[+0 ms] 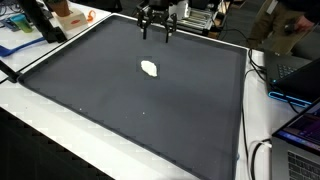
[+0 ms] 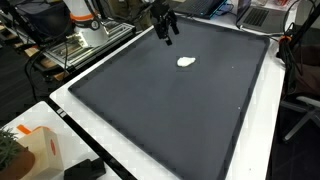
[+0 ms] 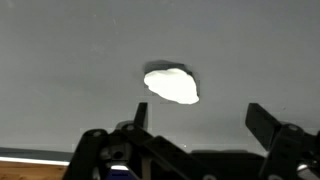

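Observation:
A small white lump [image 1: 150,69] lies on the dark grey mat [image 1: 120,110], a little beyond its middle; it shows also as a white lump [image 2: 186,62] in an exterior view. My gripper [image 1: 155,32] hangs above the far edge of the mat, well apart from the lump, fingers pointing down and spread. In the wrist view the white lump [image 3: 172,85] sits above and between the two dark fingertips [image 3: 140,113], with the gripper [image 3: 200,118] open and nothing between its fingers.
The mat [image 2: 150,120] covers most of a white table [image 1: 60,140]. Laptops and cables [image 1: 295,100] crowd one side. An orange-and-white object [image 1: 70,15] and clutter stand beyond the far corner. A box [image 2: 35,150] sits near a front corner.

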Controlling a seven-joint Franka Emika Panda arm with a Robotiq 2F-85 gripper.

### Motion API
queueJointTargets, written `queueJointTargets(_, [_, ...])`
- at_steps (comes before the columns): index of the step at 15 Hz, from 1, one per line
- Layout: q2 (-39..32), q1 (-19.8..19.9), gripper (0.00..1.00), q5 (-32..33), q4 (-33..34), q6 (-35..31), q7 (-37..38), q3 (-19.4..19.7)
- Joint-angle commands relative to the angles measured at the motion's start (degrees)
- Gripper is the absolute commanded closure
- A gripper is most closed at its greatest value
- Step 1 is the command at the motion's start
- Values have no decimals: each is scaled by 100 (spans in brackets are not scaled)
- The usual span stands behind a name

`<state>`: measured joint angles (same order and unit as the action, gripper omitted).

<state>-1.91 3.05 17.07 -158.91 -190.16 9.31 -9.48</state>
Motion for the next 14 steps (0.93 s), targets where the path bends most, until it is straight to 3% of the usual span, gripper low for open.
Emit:
queueJointTargets(1, [-178, 42, 0, 58, 5, -156, -59, 58])
queueJointTargets(5, [-509, 138, 0, 140, 58, -402, -163, 140])
queueJointTargets(10, [-1141, 494, 0, 826, 86, -1991, -233, 111])
queueJointTargets(14, [-1456, 730, 0, 1386, 89, -2755, -449, 234])
